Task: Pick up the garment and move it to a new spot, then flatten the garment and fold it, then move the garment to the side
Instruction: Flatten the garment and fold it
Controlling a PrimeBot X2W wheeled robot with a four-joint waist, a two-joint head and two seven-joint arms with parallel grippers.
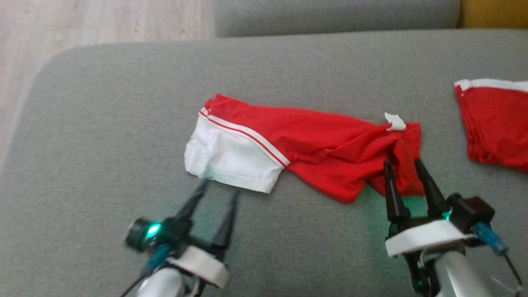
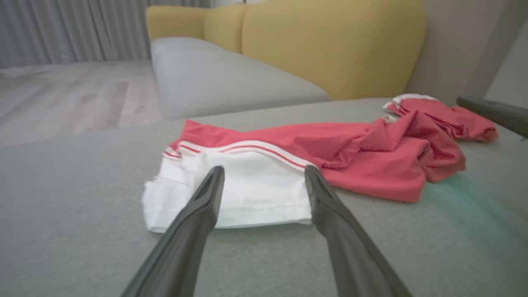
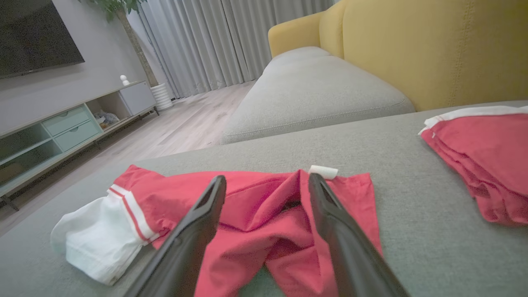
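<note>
The left gripper (image 1: 220,188) and the right gripper (image 1: 402,162) sat closest to the head camera, low in its view, fingers pointing up toward the cloth. Both had their jaws spread wide and neither had hold of anything.

The garment (image 1: 321,140), red with a white end set off by red and white stripes, lay crumpled in a long band across the middle of the grey sofa cushion (image 1: 103,123). Its white end pointed to the robot's left, and the left gripper's fingertips stood just at the near hem of that white part. The bunched, folded-over red end lay to the right, with a small white tag (image 1: 394,121) at its far edge. The right gripper's fingertips reached over this bunched end, one on each side of a raised fold; whether they touched the cloth could not be told.

Well apart to the right, at the edge of the head view, a second red garment (image 1: 495,119) with a white band lay folded on the same cushion. Beyond the cushion were another grey seat, a yellow backrest (image 3: 433,49) and pale wooden floor (image 1: 103,20).
</note>
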